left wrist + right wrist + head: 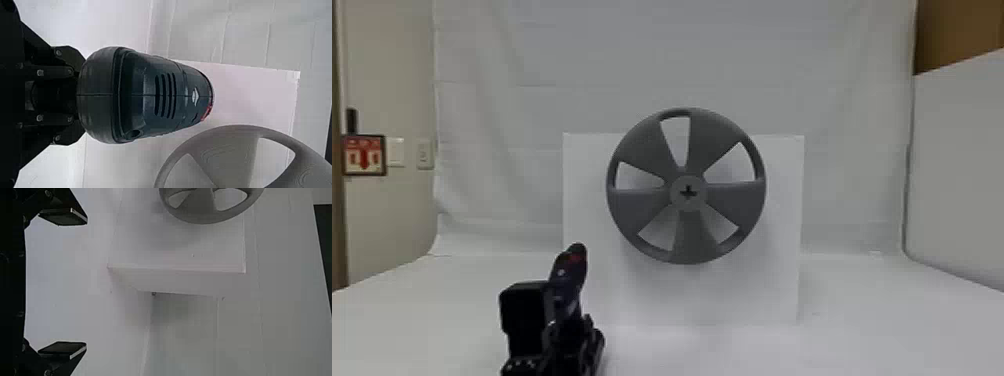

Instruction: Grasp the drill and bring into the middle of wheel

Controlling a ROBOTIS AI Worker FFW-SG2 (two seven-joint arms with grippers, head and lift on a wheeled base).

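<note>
At the lower left of the head view, my left gripper holds the dark drill, whose front end points up and toward the wheel. The drill is left of the wheel and lower than its cross-marked hub, apart from both. In the left wrist view the back of the drill hides the fingertips of the left gripper, which is shut on it. The grey wheel shows beyond. My right gripper stands open with nothing between its fingers, the wheel farther off.
Behind the wheel stands a white box-like stand on the white table. White cloth hangs at the back, and a white panel rises on the right.
</note>
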